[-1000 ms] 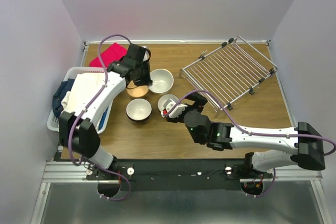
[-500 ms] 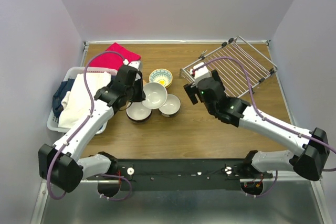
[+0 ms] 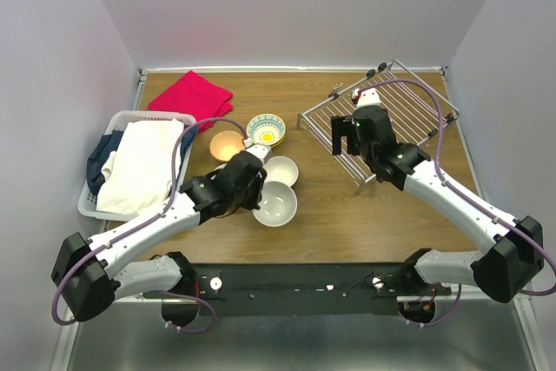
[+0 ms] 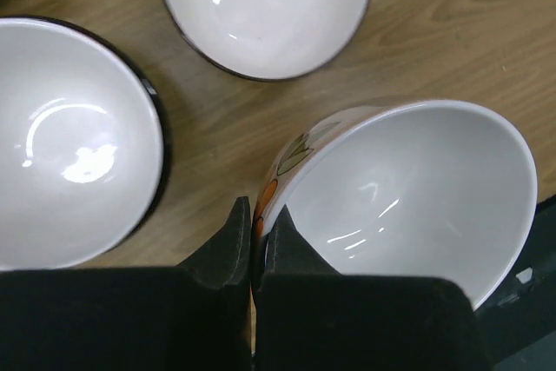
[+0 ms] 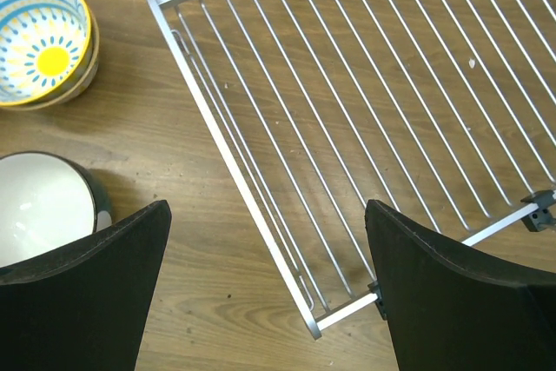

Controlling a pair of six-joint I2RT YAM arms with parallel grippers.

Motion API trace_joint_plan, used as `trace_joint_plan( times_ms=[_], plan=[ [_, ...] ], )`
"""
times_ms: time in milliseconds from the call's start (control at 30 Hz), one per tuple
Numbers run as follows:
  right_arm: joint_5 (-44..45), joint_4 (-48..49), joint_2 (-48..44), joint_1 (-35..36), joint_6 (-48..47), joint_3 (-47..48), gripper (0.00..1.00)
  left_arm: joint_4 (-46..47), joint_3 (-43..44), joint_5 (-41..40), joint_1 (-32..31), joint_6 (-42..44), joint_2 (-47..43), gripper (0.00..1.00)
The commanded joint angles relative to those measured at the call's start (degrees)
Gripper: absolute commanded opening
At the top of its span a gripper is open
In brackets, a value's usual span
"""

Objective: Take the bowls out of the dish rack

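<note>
My left gripper [image 3: 251, 187] [image 4: 254, 215] is shut on the rim of a bowl [image 3: 275, 204] [image 4: 408, 188], white inside and with an orange pattern outside, held low over the table near the front. Behind it are a white bowl [image 3: 281, 170] [image 4: 261, 6], a tan bowl [image 3: 228, 145] and a floral bowl [image 3: 266, 129] [image 5: 39, 36]. A dark-rimmed bowl [image 4: 69, 145] lies left of the held one, under my left arm in the top view. The dish rack [image 3: 382, 119] [image 5: 347, 128] has no bowls on it. My right gripper [image 3: 346, 138] [image 5: 269, 284] hangs open over the rack's near left corner.
A white plastic basket [image 3: 97, 206] with folded cloths stands at the left edge. A red cloth [image 3: 191, 93] lies at the back left. Walls close in the table on three sides.
My left arm has carried the bowl from the back of the group toward the front. My right gripper, open, has left the bowls and moved back over the rack's left edge.
</note>
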Motion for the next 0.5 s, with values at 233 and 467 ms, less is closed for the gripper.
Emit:
trace_joint_plan(
  times_ms=[233, 467],
  plan=[
    [-4.6, -0.7, -0.6, -3.3, 5.1, 0.3, 1.0, 17.4, -6.7, -5.7, -12.2, -4.3, 6.9, 0.0],
    [-4.1, -0.6, -0.8, -3.9, 5.2, -0.2, 1.0, 21.7, -8.3, -5.3, -13.4, -5.0, 12.1, 0.03]
  ],
)
